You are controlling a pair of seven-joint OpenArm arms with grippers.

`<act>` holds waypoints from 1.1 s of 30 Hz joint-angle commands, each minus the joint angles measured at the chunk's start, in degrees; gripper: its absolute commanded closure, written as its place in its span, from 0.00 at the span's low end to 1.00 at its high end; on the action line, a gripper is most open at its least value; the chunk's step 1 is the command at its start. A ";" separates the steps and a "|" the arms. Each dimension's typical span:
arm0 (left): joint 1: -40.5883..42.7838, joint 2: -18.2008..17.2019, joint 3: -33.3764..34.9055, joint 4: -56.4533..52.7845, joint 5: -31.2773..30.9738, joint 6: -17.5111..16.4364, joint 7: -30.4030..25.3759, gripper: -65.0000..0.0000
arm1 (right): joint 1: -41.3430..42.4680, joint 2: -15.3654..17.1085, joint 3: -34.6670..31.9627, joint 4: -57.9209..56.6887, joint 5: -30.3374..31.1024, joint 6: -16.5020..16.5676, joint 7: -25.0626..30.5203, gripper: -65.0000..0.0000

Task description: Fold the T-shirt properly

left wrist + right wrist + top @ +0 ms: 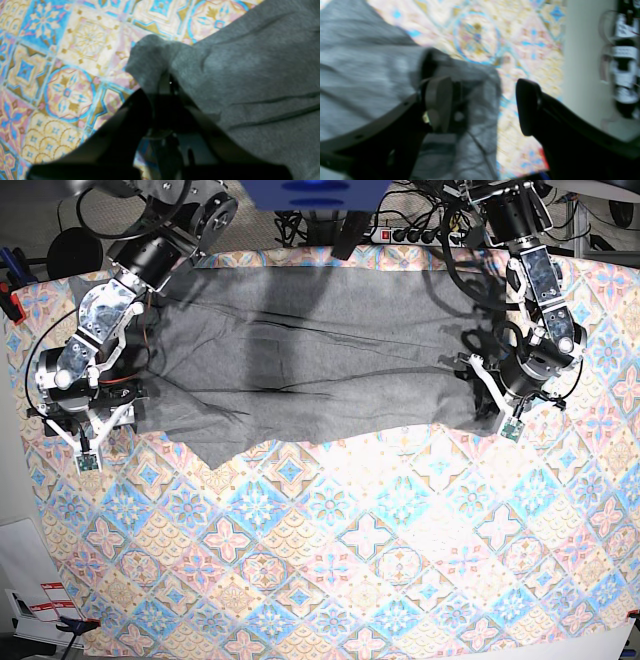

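The grey T-shirt (310,350) lies spread in a wide band across the far half of the patterned cloth, its front edge wrinkled. At the shirt's right end in the base view, my left gripper (497,408) is shut. The left wrist view shows a bunched fold of the T-shirt (155,57) pinched at the left gripper (168,83). My right gripper (92,428) stands at the shirt's left end. It is open (482,105): one finger (438,102) rests over the grey fabric (365,67), the other finger (527,107) over the patterned cloth.
The colourful tile-patterned cloth (360,540) covers the table. A pale surface (582,62) borders the cloth beside the right gripper. A power strip with cables (410,232) runs along the back. Red-and-white papers (40,605) lie at the front left corner.
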 commanded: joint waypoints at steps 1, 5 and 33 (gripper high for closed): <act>-0.66 -0.46 0.05 0.92 -0.50 0.27 -1.11 1.00 | 1.30 0.95 -0.06 1.11 1.44 -0.29 -0.40 0.39; -0.40 -0.54 0.05 0.92 -0.41 0.27 -1.03 1.00 | 2.54 1.92 1.78 1.29 6.98 -0.29 -4.18 0.39; -0.31 -0.54 0.05 0.92 -0.41 0.27 -0.85 1.00 | 5.35 6.14 9.78 -7.95 38.45 -0.29 -17.41 0.39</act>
